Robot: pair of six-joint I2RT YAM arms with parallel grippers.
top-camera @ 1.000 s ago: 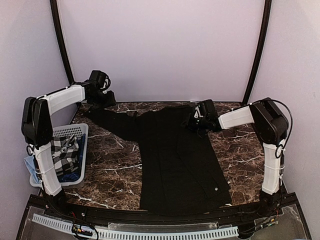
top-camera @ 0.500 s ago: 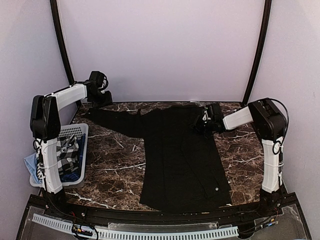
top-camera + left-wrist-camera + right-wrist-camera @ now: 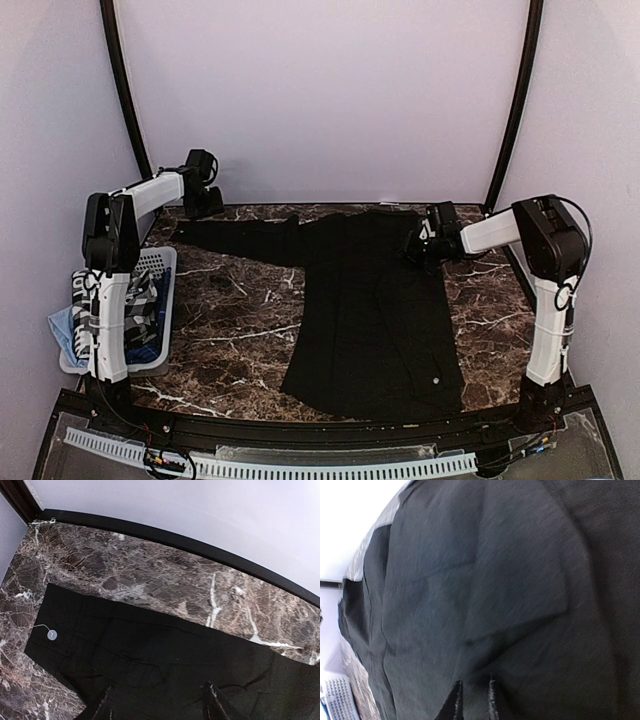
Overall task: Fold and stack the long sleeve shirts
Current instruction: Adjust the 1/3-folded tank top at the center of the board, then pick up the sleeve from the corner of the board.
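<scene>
One of the long sleeve shirts, a black shirt [image 3: 365, 310], lies spread on the marble table, its hem toward the near edge. One sleeve [image 3: 240, 240] stretches to the far left corner. My left gripper [image 3: 206, 205] hovers over that sleeve's end. In the left wrist view the gripper [image 3: 159, 702] is open, fingers wide apart over the sleeve [image 3: 150, 655], near a pale cuff button [image 3: 52, 635]. My right gripper [image 3: 421, 247] sits on the shirt's far right shoulder. Its fingers [image 3: 474, 697] are nearly together, pinching a fold of the black cloth [image 3: 470, 580].
A white slatted basket [image 3: 152, 262] stands on the table at its left edge, holding a black-and-white checked cloth [image 3: 125, 300] with blue cloth [image 3: 62, 330] beside it. A raised black rim [image 3: 200, 545] and the wall close off the table's far side. Bare marble [image 3: 230, 320] shows left of the shirt.
My right gripper has moved right, dragging the shirt's shoulder and body with it. The left sleeve now lies straighter. The left arm's elbow swung to the right.
</scene>
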